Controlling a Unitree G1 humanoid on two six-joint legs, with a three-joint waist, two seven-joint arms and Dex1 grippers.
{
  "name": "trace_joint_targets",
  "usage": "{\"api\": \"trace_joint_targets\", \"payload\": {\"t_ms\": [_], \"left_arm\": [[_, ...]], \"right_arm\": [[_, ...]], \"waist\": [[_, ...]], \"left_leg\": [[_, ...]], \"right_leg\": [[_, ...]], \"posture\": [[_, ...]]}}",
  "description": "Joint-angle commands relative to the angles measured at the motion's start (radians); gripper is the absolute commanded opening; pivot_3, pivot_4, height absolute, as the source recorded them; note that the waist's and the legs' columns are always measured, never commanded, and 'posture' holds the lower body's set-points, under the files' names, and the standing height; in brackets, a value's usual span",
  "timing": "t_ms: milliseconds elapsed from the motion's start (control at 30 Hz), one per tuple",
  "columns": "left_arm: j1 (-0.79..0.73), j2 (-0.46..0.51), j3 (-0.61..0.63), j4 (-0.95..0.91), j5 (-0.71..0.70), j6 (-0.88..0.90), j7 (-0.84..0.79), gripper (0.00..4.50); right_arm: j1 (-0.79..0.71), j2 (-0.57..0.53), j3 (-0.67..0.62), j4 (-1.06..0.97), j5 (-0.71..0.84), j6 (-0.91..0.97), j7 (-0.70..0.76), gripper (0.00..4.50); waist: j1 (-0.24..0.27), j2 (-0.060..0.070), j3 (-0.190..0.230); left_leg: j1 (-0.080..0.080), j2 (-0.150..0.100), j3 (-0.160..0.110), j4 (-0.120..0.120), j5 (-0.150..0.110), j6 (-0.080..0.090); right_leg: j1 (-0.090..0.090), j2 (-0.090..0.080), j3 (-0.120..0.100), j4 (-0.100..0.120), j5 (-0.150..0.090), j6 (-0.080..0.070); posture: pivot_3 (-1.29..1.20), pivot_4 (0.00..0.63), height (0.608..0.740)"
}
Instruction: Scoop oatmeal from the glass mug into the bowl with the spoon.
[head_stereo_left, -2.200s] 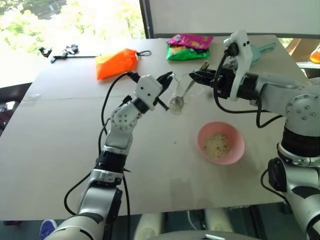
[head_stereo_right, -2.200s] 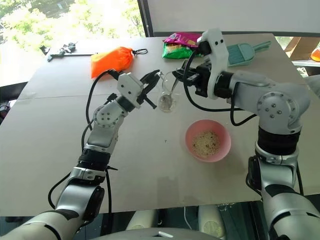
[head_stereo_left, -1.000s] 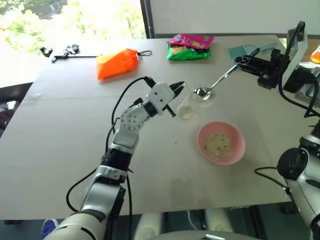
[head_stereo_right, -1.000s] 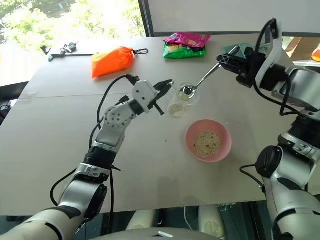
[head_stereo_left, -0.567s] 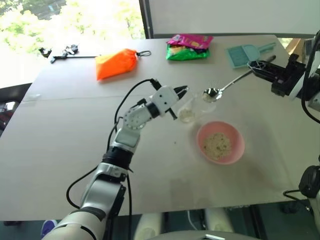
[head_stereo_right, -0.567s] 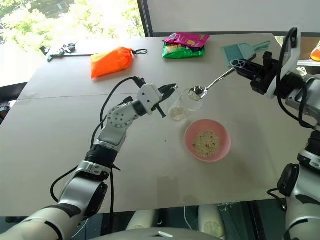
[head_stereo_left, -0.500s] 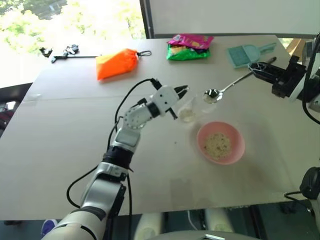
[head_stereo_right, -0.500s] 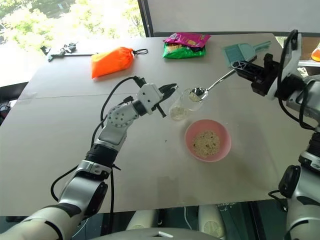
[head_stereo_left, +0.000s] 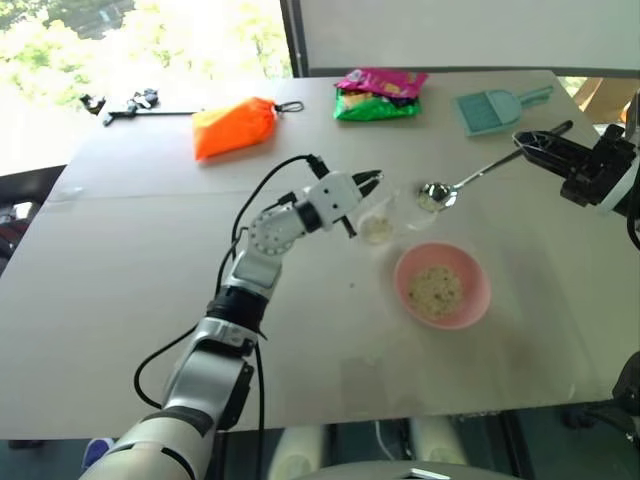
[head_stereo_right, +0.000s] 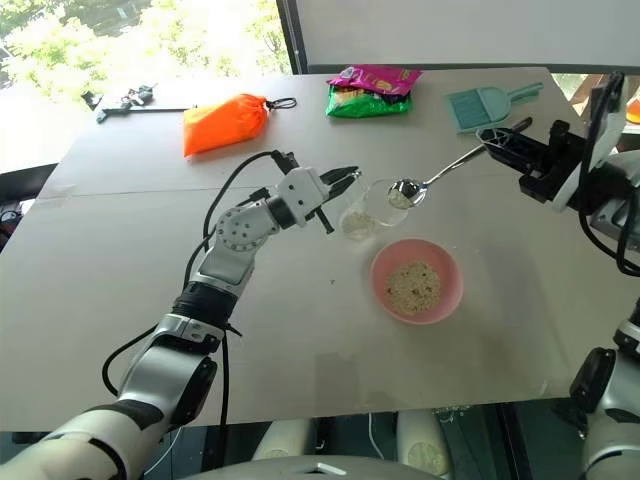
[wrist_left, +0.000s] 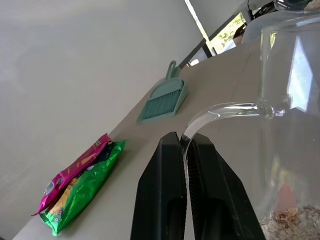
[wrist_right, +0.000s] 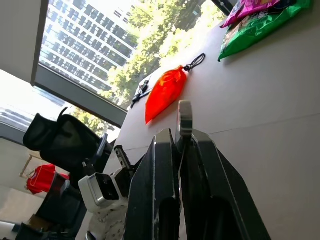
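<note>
Oatmeal in pink bowl, some in glass mug gripped by left hand, right hand gripping loaded spoon

It looked like an office: a black swivel chair by the desk, tower blocks beyond the window.

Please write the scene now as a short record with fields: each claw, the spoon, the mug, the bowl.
left claw: shut on the glass mug's handle
right claw: shut on the spoon's handle end
spoon: held near level, oatmeal in it
glass mug: tilted, a little oatmeal inside
bowl: on the table, holds oatmeal
</note>
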Motion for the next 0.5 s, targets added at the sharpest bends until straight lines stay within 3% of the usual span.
{"api": "trace_joint_targets", "payload": {"t_ms": [33,500], "left_arm": [[-0.035,0.000,0.000,-0.009,-0.006,-0.046,-0.003,0.03],[-0.061,0.011,-0.001,0.039,0.010,-0.064,0.016,0.03]], "right_arm": [[0.051,-0.028,-0.051,-0.070,0.034,-0.015,0.069,0.00],[0.275,-0.169,-0.034,-0.197,0.034,-0.039,0.276,0.00]], "waist": [[0.000,0.000,0.000],[0.001,0.000,0.000]], "left_leg": [[0.000,0.000,0.000,0.000,0.000,0.000],[0.000,0.000,0.000,0.000,0.000,0.000]], "right_leg": [[0.000,0.000,0.000,0.000,0.000,0.000],[0.000,0.000,0.000,0.000,0.000,0.000]], "posture": [[0.00,0.150,0.740],[0.00,0.150,0.740]]}}
